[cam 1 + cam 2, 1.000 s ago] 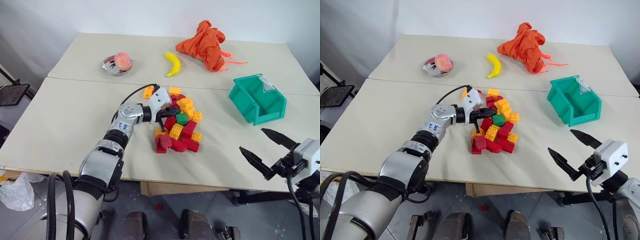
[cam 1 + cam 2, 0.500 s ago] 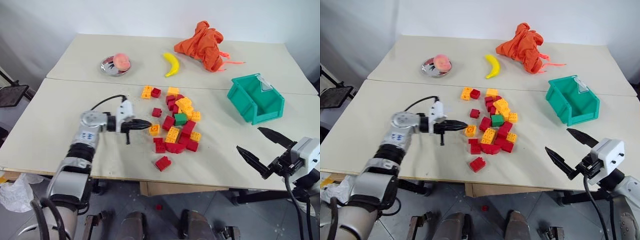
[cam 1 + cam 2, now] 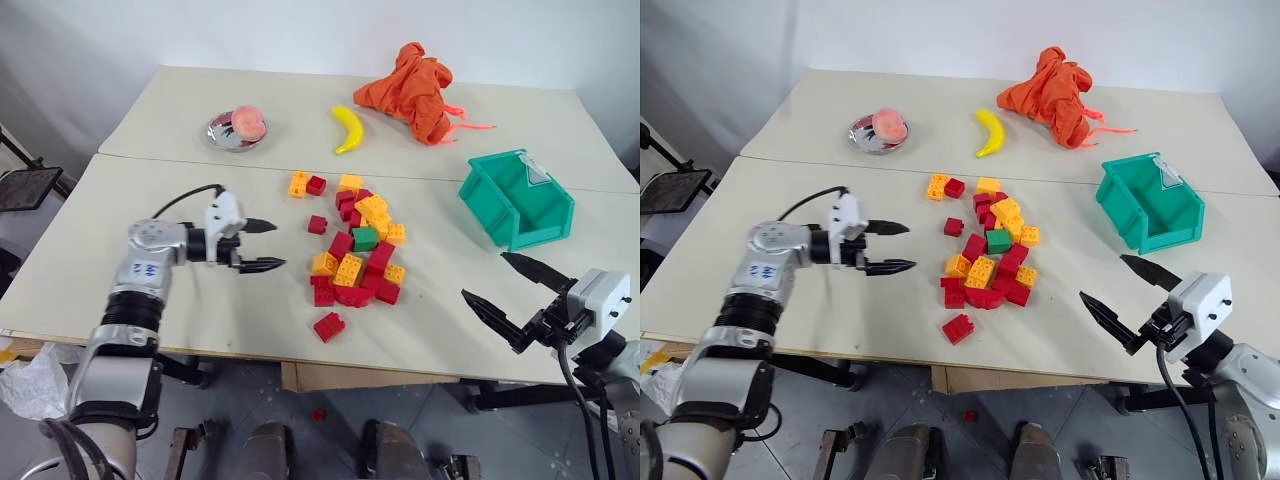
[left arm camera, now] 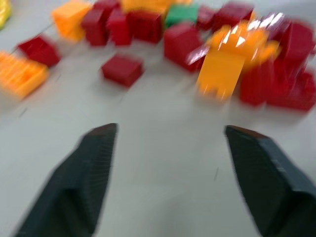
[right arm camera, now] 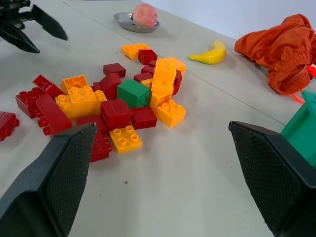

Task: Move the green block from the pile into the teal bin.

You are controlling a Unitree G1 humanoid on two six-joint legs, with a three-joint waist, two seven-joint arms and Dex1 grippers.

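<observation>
Currently catalogued, largest first, each placed against the pile:

Table (image 3: 150, 290): carrying everything listed; bare surface lying to the left of the pile.

Teal bin (image 3: 515, 198): sitting well apart from the pile, to its right and slightly farther back; holding no brick as far as the head views are showing.

Orange cloth (image 3: 412, 88): lying far behind the pile, toward the right.

Pile (image 3: 358, 250): spreading looser than a second ago, with one red brick (image 3: 328, 325) now lying apart at its near edge.

Left gripper (image 3: 258, 245): hovering to the left of the pile, clear of it; fingers now standing wide apart and holding nothing, where a second ago they were pinched shut inside the heap.

Right gripper (image 3: 512, 296): waiting near and to the right of the pile, jaws spread wide, empty, much where it was.

Banana (image 3: 346, 128): resting behind the pile.

Steel dish with peach (image 3: 236, 128): sitting behind the pile, to the left.

Green block (image 3: 364, 238): remaining in the pile's middle, touching red and yellow-orange neighbours, top face exposed.

Meaning of the change: the left arm's pass is looking like a raking-apart, not a pickup; the block is still waiting for a grasp, and now appears easier to reach.

View differences: the right wrist view is showing the green block (image 5: 133, 93) clearly from the side, its flank unobstructed; the left wrist view is giving only a blurred green patch (image 4: 181, 13) beyond the bricks.
</observation>
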